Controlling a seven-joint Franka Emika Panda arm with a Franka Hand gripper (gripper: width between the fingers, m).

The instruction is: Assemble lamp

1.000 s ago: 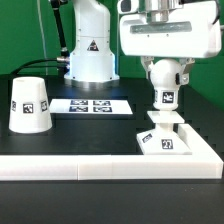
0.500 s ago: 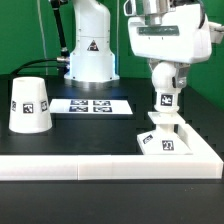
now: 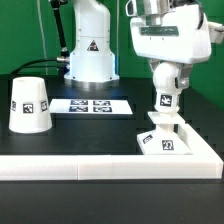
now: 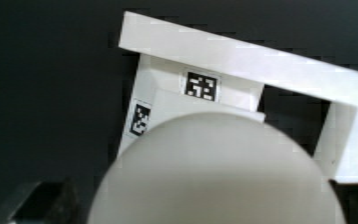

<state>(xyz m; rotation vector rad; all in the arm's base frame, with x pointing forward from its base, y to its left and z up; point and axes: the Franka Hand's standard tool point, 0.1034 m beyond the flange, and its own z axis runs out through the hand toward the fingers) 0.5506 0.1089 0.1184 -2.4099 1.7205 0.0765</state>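
Note:
The lamp's bulb (image 3: 166, 78) stands upright with its tagged stem on the flat square base (image 3: 165, 143) at the exterior view's right. My gripper (image 3: 166, 70) comes down from above and is open around the bulb's round head. In the wrist view the bulb (image 4: 208, 170) fills the near part of the picture, and the tagged base (image 4: 197, 92) shows beyond it. The jaws show on either side of the bulb. The tapered shade (image 3: 30, 104) stands mouth down at the exterior view's left, well apart from the gripper.
The marker board (image 3: 92, 104) lies flat between the shade and the base. The long white L-shaped wall (image 3: 100, 168) runs along the front and turns round the base on the right; it also shows in the wrist view (image 4: 247, 55). The arm's white pedestal (image 3: 90, 50) stands behind.
The gripper's hand has turned and shifted slightly toward the exterior view's right while staying around the bulb. The bulb, base and shade stand where they were.

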